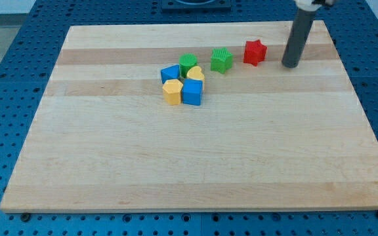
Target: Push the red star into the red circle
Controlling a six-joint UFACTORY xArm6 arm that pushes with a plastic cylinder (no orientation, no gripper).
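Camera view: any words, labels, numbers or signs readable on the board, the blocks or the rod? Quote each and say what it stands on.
None: no text, label or number can be read on the wooden board, the red star, the other blocks or my tip, which stands to the view's right of the red star.

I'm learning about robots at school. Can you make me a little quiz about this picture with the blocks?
1. True or false: my tip touches the red star.
2. Which block is nearest the red star? A) green star B) yellow heart C) blue cube
3. Fill in: my tip is on the view's ____ side of the red star.

Key: 1. False, there is a gap of bare board between them. 2. A. 3. right.
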